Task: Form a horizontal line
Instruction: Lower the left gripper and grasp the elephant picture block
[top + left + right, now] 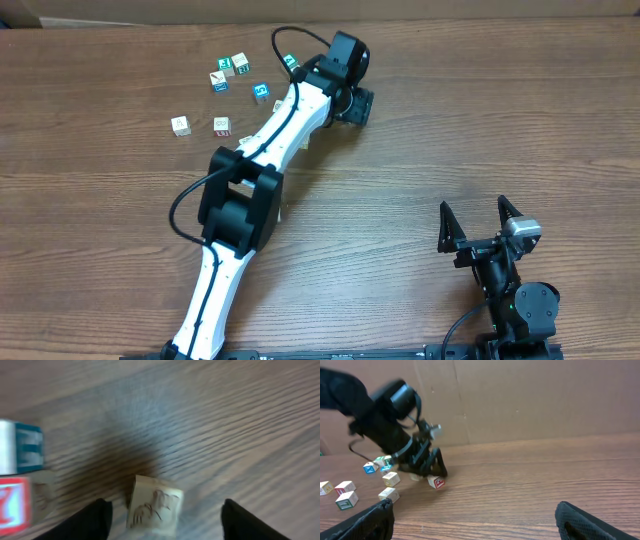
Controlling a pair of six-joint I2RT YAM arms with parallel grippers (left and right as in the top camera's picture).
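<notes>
L gripper (pixel 165 507) unclenched, fingers wide, gripping nothing; pale picture cube (pixel 155 507) on table (pixel 240 420) btwn fingers, gap each side; teal-edged cube (pixel 27 447) and red-edged cube (pixel 14 505) just beside each other at left edge of left wrist view, apart from pale cube; straight row or not: cannot tell, spot hidden under L arm (pixel 285 120) overhead; loose cubes (pixel 222 75) scattered far-left; R gripper (pixel 473 212) spread wide, empty, well apart at front-right.
</notes>
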